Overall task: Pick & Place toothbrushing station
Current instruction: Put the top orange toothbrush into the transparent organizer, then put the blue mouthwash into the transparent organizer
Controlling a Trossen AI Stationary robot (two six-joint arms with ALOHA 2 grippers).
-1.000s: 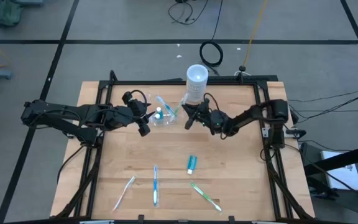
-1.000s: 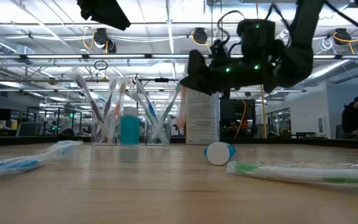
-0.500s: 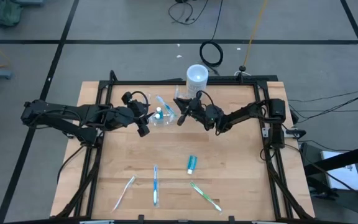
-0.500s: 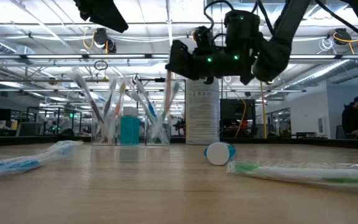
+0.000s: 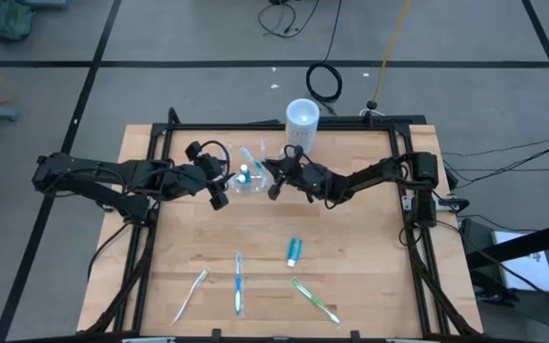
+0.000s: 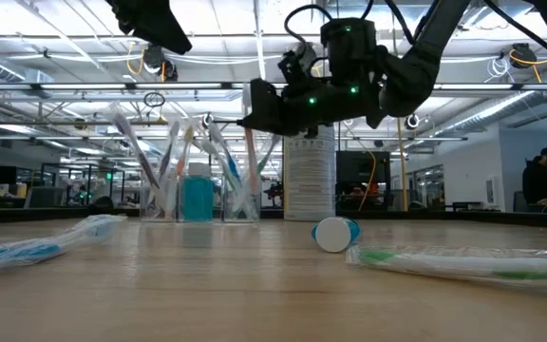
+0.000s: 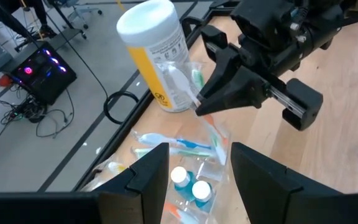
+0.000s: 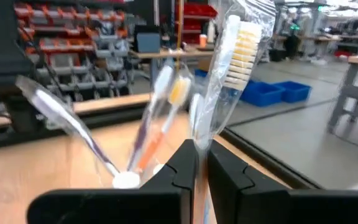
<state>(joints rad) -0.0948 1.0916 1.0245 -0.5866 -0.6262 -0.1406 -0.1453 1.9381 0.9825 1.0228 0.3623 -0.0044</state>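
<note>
the station [image 5: 247, 172] stands at the far middle of the surface [image 5: 351, 276], a clear holder with brushes and small tubes in it, just beside the white canister [image 5: 300, 122]. the right gripper [image 5: 274, 177] hangs over its right edge, closed on a wrapped toothbrush [image 8: 234, 59] standing upright. the left gripper [image 5: 223, 180] waits open just left of the station, holding nothing. three toothbrushes and a blue tube [image 5: 294, 251] lie on the near surface.
</note>
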